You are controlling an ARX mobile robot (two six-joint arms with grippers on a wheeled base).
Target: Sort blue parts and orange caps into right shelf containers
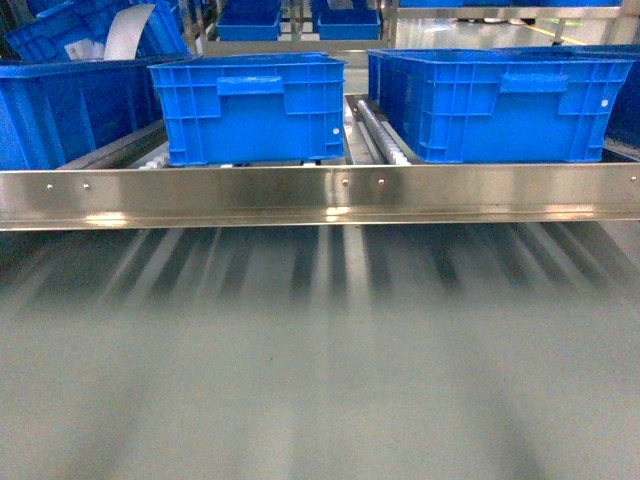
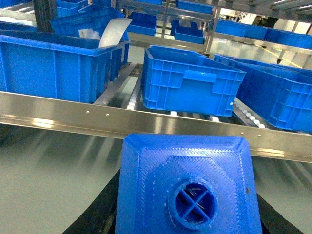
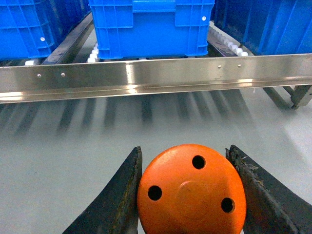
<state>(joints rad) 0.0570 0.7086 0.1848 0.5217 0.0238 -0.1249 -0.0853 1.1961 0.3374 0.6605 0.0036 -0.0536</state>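
A blue part point(image 2: 187, 185) with a round stud on its top fills the bottom of the left wrist view, and my left gripper point(image 2: 187, 217) is shut on it, its black fingers point(image 2: 97, 214) showing at both sides. In the right wrist view my right gripper point(image 3: 190, 192) is shut on an orange cap point(image 3: 191, 192) whose flat top has three small holes. Ahead of both stands the shelf point(image 1: 320, 195) with its shiny front rail. On its rollers sit blue containers: one in the middle point(image 1: 250, 110) and one to the right point(image 1: 510, 105). Neither gripper shows in the head view.
A further blue crate point(image 1: 60, 110) stands at the left, with a white sheet point(image 1: 128, 30) in one behind it. More crates fill the racks behind. Grey floor point(image 1: 320, 380) lies in front of the rail. A shelf leg point(image 3: 287, 95) stands at the right.
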